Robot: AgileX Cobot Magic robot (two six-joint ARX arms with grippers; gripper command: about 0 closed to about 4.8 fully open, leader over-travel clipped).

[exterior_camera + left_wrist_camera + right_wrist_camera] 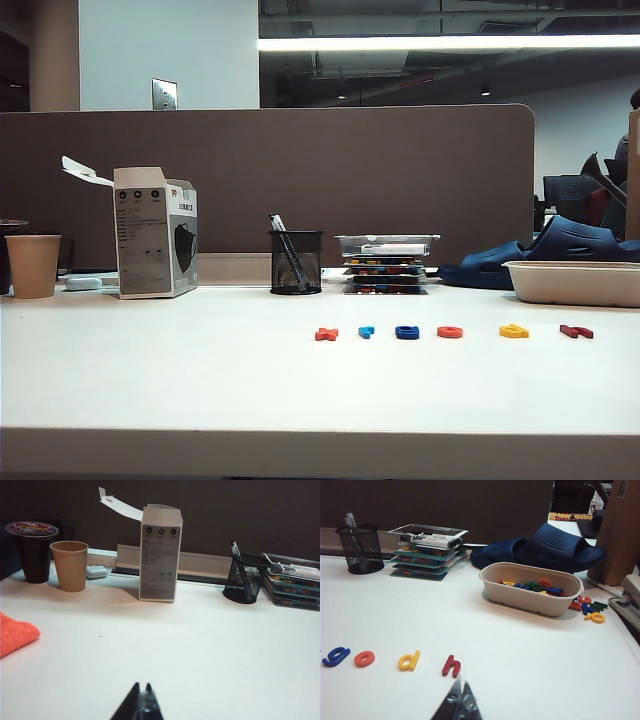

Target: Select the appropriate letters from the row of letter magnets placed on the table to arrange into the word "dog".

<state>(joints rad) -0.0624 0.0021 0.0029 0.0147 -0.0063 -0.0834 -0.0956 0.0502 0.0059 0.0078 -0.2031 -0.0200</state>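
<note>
Right gripper (461, 700): jaws together, empty, low over the table (530, 650). Just beyond it lie dark red "h" (451, 665), yellow "d" (409, 660), orange-red "o" (364, 658), dark blue "g" (336, 656). Left gripper (141, 702): jaws together, well apart from these. Beige tray (530, 599) holds mixed letters; mesh cup (360, 550) holds a pen.

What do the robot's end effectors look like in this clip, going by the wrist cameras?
Little shows. The left end effector appears as a pair of black, tapering, pointed fingertips with a glossy sheen. The right end effector looks the same: dark, narrow, shiny tips. No cables or markings are visible, and neither arm appears in the exterior view.
</note>
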